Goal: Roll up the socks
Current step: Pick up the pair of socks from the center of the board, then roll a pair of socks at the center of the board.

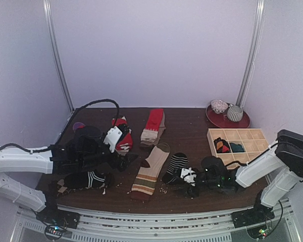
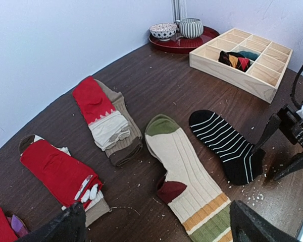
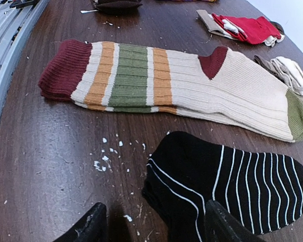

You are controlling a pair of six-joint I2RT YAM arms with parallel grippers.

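Observation:
A black sock with thin white stripes (image 1: 175,164) (image 2: 227,143) (image 3: 232,181) lies flat right of centre. My right gripper (image 1: 189,179) (image 3: 154,227) is low over its cuff end, open, with the cuff edge between the two fingers. To its left is a beige sock with red, orange and green bands (image 1: 150,171) (image 2: 192,171) (image 3: 192,85). My left gripper (image 1: 123,159) (image 2: 156,227) hovers wide open and holds nothing, near the beige sock's heel. Folded red socks with beige cuffs (image 1: 154,123) (image 2: 98,108) lie further back.
Another red sock bundle (image 1: 122,136) (image 2: 58,171) sits under the left arm. A second dark striped sock (image 1: 86,179) is at the front left. The wooden compartment tray (image 1: 237,130) (image 2: 227,73) holds rolled socks at the right. Behind it, a red plate (image 1: 227,121) carries two bowls. White crumbs dot the table.

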